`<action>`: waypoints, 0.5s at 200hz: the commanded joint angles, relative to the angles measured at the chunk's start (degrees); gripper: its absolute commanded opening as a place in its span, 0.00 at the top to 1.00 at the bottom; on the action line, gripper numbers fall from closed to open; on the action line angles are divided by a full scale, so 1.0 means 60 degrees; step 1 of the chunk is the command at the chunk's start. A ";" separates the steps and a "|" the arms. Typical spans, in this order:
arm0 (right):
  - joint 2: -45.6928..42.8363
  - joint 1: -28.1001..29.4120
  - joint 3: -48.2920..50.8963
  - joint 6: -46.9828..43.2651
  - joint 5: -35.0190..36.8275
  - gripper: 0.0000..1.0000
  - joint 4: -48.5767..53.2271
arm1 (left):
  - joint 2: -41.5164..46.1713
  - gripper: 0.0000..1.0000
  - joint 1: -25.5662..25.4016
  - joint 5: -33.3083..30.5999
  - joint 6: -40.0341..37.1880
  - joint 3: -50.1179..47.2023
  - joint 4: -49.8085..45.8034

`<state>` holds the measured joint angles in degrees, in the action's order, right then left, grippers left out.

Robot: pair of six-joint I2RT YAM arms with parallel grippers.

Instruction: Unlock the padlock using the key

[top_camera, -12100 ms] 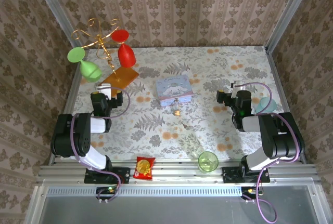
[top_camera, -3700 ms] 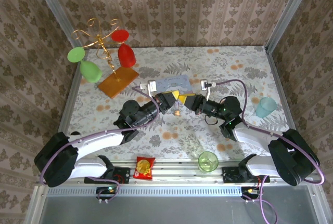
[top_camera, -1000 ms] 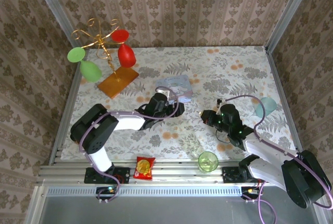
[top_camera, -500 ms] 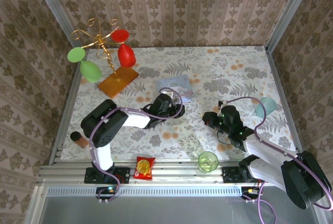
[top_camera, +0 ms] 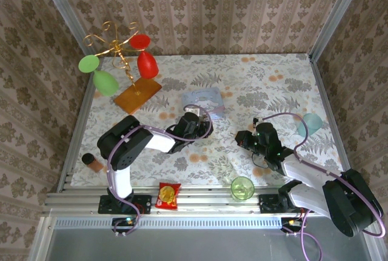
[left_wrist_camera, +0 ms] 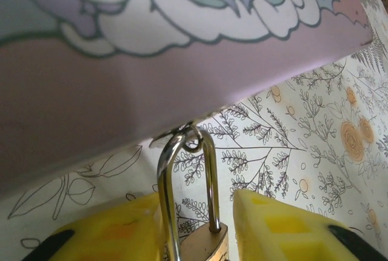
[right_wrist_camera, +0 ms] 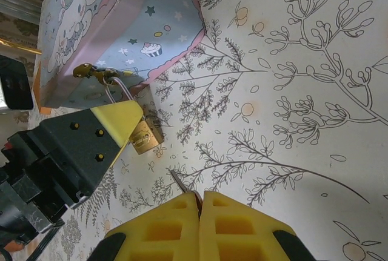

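The small brass padlock [left_wrist_camera: 203,246] hangs by its silvery shackle [left_wrist_camera: 209,176] from the hasp of the pale blue cartoon tin [left_wrist_camera: 151,61]. My left gripper [left_wrist_camera: 197,212] straddles the padlock's body. Its left finger lies against the shackle and a narrow gap remains at the right finger [left_wrist_camera: 285,224], so it is open. In the right wrist view the padlock [right_wrist_camera: 143,137] sits beside the left gripper's yellow finger [right_wrist_camera: 118,118], below the tin [right_wrist_camera: 121,37]. My right gripper [right_wrist_camera: 200,195] is shut on the key [right_wrist_camera: 180,183], whose thin blade points toward the padlock, a short way off.
A green cup [top_camera: 242,187] and a red snack packet [top_camera: 168,195] sit near the front edge. A teal cup [top_camera: 309,123] stands at the right. A gold stand with red and green glasses [top_camera: 130,61] is at the back left. A small brown cylinder [top_camera: 91,161] lies at the left.
My left gripper's jaws have narrowed around the padlock and its arm has shifted a long way. The right gripper, now holding the key, has moved a good way.
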<state>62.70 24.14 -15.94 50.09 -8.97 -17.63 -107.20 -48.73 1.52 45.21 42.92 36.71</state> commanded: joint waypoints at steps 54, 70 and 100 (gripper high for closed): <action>0.0269 -0.0048 0.0123 0.0229 -0.0052 1.00 -0.0544 | -0.0173 0.81 -0.0015 0.0054 0.0228 -0.0099 0.0307; 0.0424 -0.0041 0.0122 0.0298 -0.0129 1.00 -0.0697 | -0.0219 0.83 -0.0008 0.0098 0.0270 -0.0103 0.0386; 0.0688 -0.0054 0.0123 0.0394 -0.0202 1.00 -0.0923 | -0.0183 0.83 -0.0006 0.0142 0.0243 -0.0019 0.0269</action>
<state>65.65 24.14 -15.90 51.24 -9.45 -20.75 -107.31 -48.73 1.89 46.13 42.74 37.78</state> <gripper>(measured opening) 0.053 0.174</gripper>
